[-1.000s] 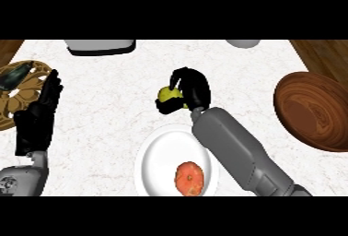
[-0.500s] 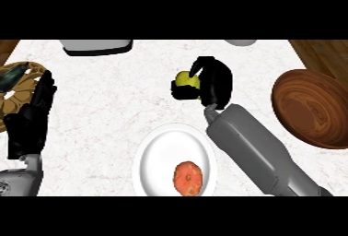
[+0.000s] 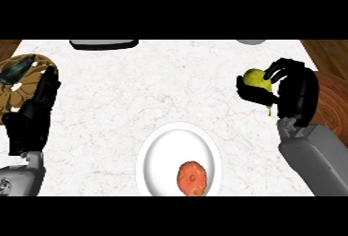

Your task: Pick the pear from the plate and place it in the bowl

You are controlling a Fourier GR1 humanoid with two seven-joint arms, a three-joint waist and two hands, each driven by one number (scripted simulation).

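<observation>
Up at the counter's right side, the right hand [image 3: 293, 92] was curled round the pear [image 3: 255, 79], thumb below and fingers over the top, so that only the fruit's yellow-green left half showed. The pear was lifted clear of the white counter [image 3: 156, 92] and hung just beside the brown bowl [image 3: 332, 108], whose rim showed at the right edge, largely hidden behind the hand and the grey forearm [image 3: 319, 156]. Whether the pear was over the bowl's rim or just short of it could not be told.

The white plate [image 3: 170, 147] lay near the lower middle, well apart from the pear, with an orange-red fruit [image 3: 193, 178] on its near part.

At the left edge the left hand [image 3: 31, 120] rested open, fingers straight and pointing up the view, holding nothing. Beside its fingertips sat a round woven tray [image 3: 27, 90] with a dark green thing [image 3: 15, 70] on it. A dark object [image 3: 103, 44] and a grey one [image 3: 252, 41] showed partly at the counter's far edge.
</observation>
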